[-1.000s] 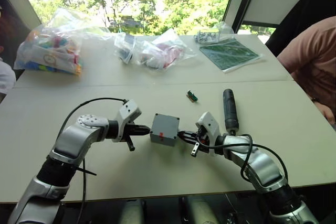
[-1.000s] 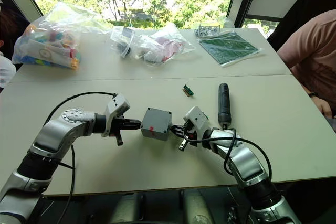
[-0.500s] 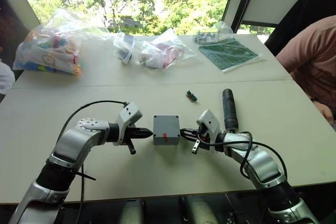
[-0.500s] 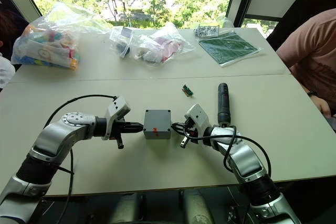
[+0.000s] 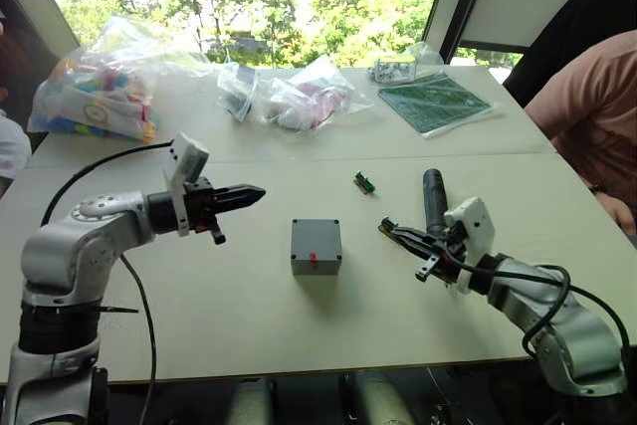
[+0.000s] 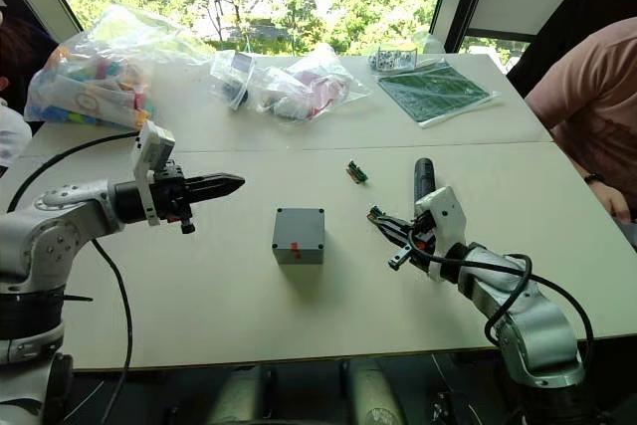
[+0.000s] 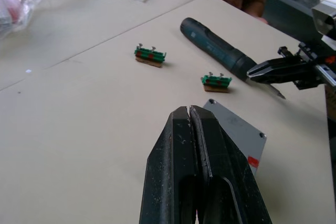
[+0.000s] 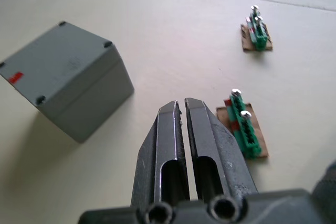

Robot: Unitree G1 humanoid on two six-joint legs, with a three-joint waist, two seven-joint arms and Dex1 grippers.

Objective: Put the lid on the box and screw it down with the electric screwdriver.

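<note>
You are seeing the box [image 5: 317, 246] sitting alone near the middle of the table [image 5: 199, 316], with the lid [image 8: 55, 59] already lying flush on top of it and a small red mark facing the near edge. Neither claw is touching it.

The left gripper [image 5: 249, 192] is hovering above the table, well apart from the box, toward the table's left edge and slightly farther back. Its two black fingers [image 7: 194, 129] are pressing together and holding nothing.

The right gripper [image 5: 390, 230] is hanging on the box's other side, clear of it, toward the right edge. Its fingers [image 8: 181, 124] are standing almost together, with only a thin slit between them, and gripping nothing.

The electric screwdriver [image 5: 435, 203] is lying flat on the table just behind the right gripper. One small green terminal block [image 8: 244, 129] is resting directly beneath the right fingertips, and a second terminal block [image 5: 364, 183] is lying farther back, beyond the box.
</note>
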